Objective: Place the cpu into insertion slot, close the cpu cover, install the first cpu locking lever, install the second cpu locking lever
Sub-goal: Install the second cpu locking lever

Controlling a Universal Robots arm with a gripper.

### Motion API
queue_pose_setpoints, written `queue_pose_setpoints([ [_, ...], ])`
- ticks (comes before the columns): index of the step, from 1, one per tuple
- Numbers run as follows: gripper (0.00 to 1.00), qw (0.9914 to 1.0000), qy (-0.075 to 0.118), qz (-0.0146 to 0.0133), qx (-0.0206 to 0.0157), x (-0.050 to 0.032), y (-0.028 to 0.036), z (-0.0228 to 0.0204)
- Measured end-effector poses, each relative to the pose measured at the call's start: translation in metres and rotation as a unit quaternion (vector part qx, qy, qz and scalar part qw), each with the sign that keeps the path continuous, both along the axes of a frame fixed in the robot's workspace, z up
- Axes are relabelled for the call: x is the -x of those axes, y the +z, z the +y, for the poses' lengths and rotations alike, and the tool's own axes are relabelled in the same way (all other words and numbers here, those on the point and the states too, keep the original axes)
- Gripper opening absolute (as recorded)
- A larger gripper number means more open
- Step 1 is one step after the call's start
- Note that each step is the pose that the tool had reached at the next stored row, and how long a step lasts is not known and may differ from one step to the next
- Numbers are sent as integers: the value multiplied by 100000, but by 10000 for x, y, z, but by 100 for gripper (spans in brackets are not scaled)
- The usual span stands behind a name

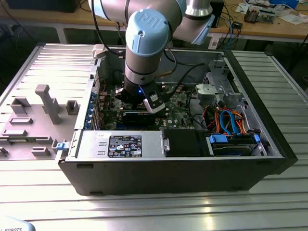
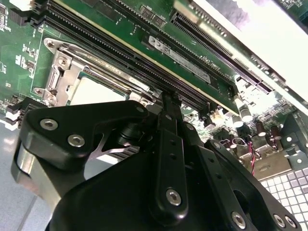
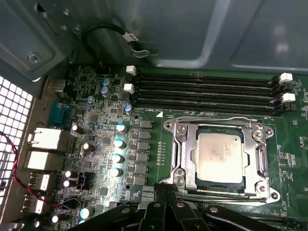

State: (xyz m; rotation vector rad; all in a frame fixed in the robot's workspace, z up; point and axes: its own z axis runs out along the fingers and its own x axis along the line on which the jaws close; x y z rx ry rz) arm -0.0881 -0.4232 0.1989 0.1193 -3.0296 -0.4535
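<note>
Inside an open grey metal computer case (image 1: 269,144), the robot arm (image 1: 144,43) reaches down over the green circuit board (image 3: 96,144). The cpu (image 3: 220,157), a flat square chip with a dull, smudged silver top, sits in the insertion slot (image 3: 177,154). The cpu cover (image 3: 219,126), a thin shiny metal frame, lies shut around it. The black gripper (image 3: 166,190) hovers just beside the slot's edge; its fingers are together. Long black memory slots (image 3: 207,91) run parallel nearby.
</note>
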Motion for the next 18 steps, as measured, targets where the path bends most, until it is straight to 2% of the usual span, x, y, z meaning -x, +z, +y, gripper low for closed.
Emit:
queue_pose_setpoints([
  [5, 11, 100000, 1, 6, -44, 1, -6, 0],
  [9, 11, 99998, -6, -3, -673, 1, -20, 2],
  [12, 11, 99996, 2, 3, -882, 0, -28, 5],
  [14, 11, 99993, 1, -1, -1199, 0, -41, 12],
  [15, 11, 99992, 1, -4, -1278, 0, -46, 13],
  [18, 11, 99993, 1, 1, -1207, 0, -48, 15],
])
